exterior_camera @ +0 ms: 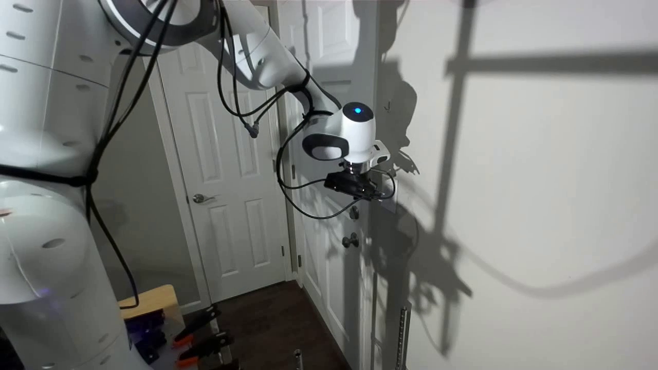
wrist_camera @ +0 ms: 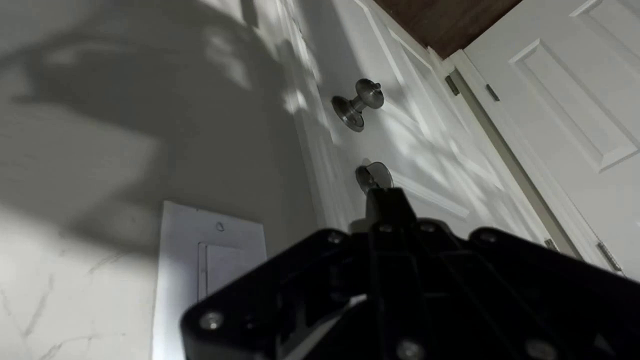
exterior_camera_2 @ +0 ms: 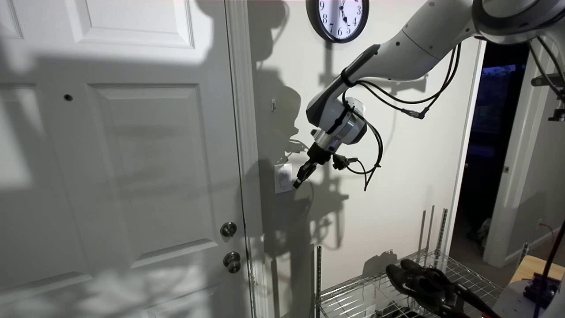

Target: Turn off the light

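The light switch is a white wall plate with a wide rocker. It shows in both exterior views, on the wall beside the door frame (exterior_camera_2: 283, 176) (exterior_camera: 389, 203), and at lower left in the wrist view (wrist_camera: 182, 240). My black gripper (exterior_camera_2: 297, 182) points down and toward the wall, its tip just beside the plate's right edge in that exterior view. In the wrist view the gripper (wrist_camera: 391, 202) has its fingers together with nothing between them, and it covers the plate's lower right part. I cannot tell whether the tip touches the wall or plate.
A white door with a deadbolt (exterior_camera_2: 228, 229) and a knob (exterior_camera_2: 232, 262) stands beside the switch. A wall clock (exterior_camera_2: 340, 20) hangs above. A wire rack (exterior_camera_2: 348, 304) with black clamps (exterior_camera_2: 423, 282) stands below the arm. Cables (exterior_camera: 288, 198) loop from the wrist.
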